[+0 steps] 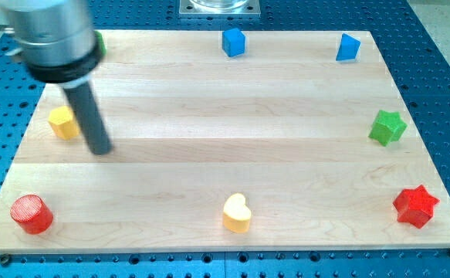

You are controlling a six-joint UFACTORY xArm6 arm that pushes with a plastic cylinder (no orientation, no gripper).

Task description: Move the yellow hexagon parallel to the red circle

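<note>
The yellow hexagon (pixel 63 122) lies near the board's left edge, halfway up the view. The red circle (pixel 31 214) stands at the bottom left corner, below the hexagon. My tip (pixel 99 149) rests on the board just right of and slightly below the yellow hexagon, a small gap away. The rod rises up and to the left to the arm's grey body at the top left.
A blue cube (pixel 233 42) and a blue block (pixel 348 47) sit along the top edge. A green star (pixel 387 127) and a red star (pixel 416 205) sit at the right edge. A yellow heart (pixel 237 213) lies at bottom centre. A green block (pixel 100 43) peeks from behind the arm.
</note>
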